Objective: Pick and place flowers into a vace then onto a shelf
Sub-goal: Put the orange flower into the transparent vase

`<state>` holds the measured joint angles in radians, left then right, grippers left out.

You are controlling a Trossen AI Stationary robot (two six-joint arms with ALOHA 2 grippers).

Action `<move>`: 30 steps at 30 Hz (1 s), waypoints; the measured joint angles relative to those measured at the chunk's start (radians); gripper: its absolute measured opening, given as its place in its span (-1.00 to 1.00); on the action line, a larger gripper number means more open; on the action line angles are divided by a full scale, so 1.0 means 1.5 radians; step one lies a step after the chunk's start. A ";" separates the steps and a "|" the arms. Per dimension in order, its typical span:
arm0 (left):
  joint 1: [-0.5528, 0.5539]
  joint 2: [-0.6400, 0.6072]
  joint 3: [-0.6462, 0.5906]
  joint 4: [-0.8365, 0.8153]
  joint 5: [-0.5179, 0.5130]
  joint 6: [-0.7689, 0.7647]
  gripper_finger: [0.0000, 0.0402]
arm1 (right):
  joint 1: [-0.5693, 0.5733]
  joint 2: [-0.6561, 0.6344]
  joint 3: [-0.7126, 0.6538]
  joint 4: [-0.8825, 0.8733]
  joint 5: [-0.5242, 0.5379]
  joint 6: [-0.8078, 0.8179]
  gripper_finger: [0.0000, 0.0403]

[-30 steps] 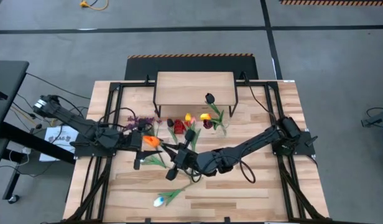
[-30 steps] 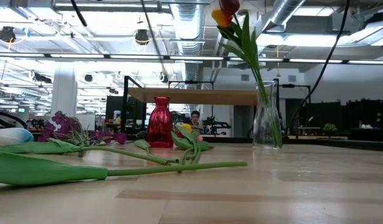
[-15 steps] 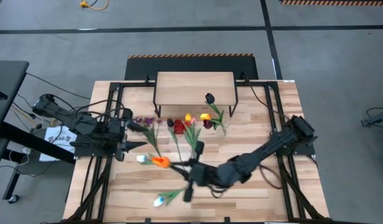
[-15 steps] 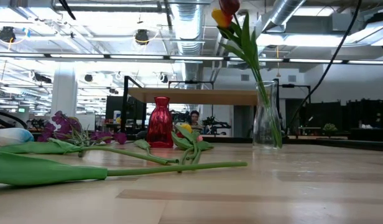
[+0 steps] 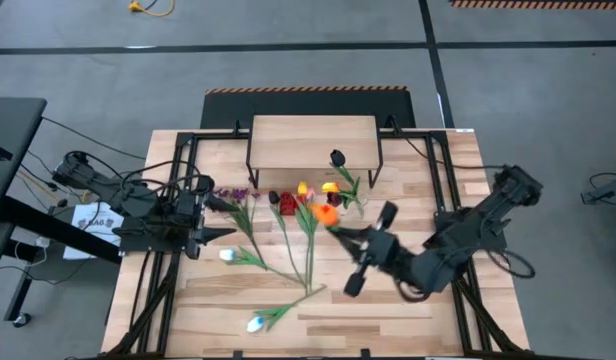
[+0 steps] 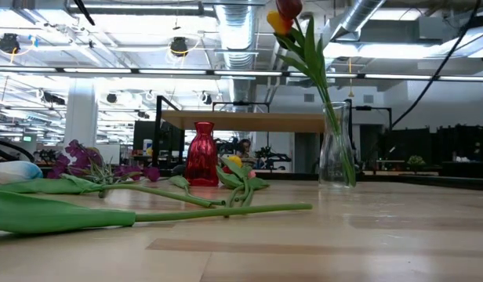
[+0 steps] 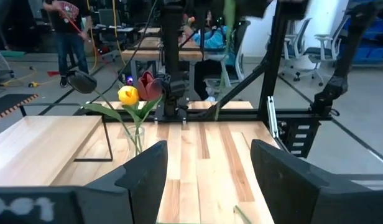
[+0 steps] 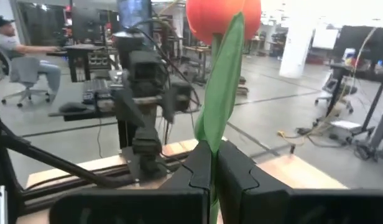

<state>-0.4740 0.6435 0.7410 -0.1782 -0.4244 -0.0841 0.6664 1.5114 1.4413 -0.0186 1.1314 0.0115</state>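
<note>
The right gripper (image 8: 213, 171) pinches the orange tulip (image 8: 224, 18) by its stem, bloom upright above the fingers as the arm carries it high over the table, while the left gripper (image 7: 207, 180) waits spread at the tabletop's (image 5: 408, 320) side.

Setting: industrial robotics lab or workshop.
Ceiling: exposed ducts (image 6: 234, 31) and strip lights.
Floor: grey concrete with hazard-striped tape (image 5: 306, 90).
Furniture: office chairs (image 7: 297, 46), workbenches, probably further robot rigs behind.
Occupants: seated person (image 8: 17, 53); standing person (image 7: 67, 31).
</note>
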 joint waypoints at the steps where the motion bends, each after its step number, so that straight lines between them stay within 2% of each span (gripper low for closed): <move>1: 0.000 0.000 0.000 0.005 0.000 0.000 0.11 | -0.002 -0.025 -0.033 0.002 0.000 0.016 -1.00; 6: 0.000 0.000 0.000 0.012 0.000 0.001 0.11 | -0.030 -0.180 -0.232 0.099 -0.021 0.038 -1.00; 12: 0.000 0.000 0.000 0.010 0.000 0.001 0.11 | -0.058 -0.367 -0.458 0.343 -0.104 -0.115 -1.00; 16: 0.000 0.000 0.000 0.019 -0.001 0.005 0.11 | -0.090 -0.475 -0.569 0.423 -0.153 -0.178 -1.00; 22: 0.000 0.000 0.000 0.026 -0.001 0.005 0.11 | -0.158 -0.580 -0.660 0.437 -0.220 -0.181 -1.00; 30: 0.000 0.000 0.000 0.026 -0.005 0.006 0.11 | -0.235 -0.598 -0.677 0.436 -0.303 -0.165 -1.00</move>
<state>-0.4736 0.6434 0.7410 -0.1398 -0.4324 -0.0753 0.3144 0.6147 0.4263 0.6361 0.6764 -0.2357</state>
